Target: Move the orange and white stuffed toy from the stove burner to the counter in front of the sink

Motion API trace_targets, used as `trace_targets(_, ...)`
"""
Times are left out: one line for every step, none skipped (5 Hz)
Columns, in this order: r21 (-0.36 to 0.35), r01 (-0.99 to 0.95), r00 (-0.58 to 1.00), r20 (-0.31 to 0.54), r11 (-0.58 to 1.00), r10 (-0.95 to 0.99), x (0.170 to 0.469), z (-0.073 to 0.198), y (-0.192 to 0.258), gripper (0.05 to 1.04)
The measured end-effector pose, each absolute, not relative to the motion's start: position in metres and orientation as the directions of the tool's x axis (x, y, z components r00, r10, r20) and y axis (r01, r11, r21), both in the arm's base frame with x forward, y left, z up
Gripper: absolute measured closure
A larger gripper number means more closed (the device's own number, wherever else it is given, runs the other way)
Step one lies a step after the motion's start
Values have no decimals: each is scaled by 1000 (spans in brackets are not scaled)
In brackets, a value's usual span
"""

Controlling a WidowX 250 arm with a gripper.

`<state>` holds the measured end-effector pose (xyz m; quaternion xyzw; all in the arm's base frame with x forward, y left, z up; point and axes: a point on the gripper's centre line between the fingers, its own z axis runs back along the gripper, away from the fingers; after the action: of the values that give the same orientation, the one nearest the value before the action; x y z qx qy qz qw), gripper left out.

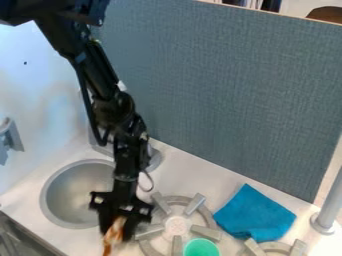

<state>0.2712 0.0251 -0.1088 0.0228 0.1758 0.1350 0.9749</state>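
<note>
The gripper hangs down low over the counter, between the sink and the left stove burner. It is partly open at an orange-brown and white object, whose lower end points towards the bottom edge; the fingers hide part of it. On the front of the left burner, to the right of the gripper, stands a green cup or bowl, cut off by the bottom edge. A crumpled blue cloth lies farther right, behind the second burner.
Left of the gripper is a round metal sink, with a grey faucet base partly behind the arm. A grey pole stands at the right. A tall blue-grey panel runs along the counter's back.
</note>
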Motion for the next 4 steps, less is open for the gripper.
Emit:
trace_targets(66, -251, 906, -336, 966, 258, 271, -109, 25, 430)
trace_targets(-6, -242, 935, -269, 970, 232, 274, -110, 24, 154)
trace_targets(-73, -197, 971, -151, 978, 185, 280, -95, 18, 97)
trace_targets(-92, -163, 986, -35, 982, 161, 290, -72, 10, 92)
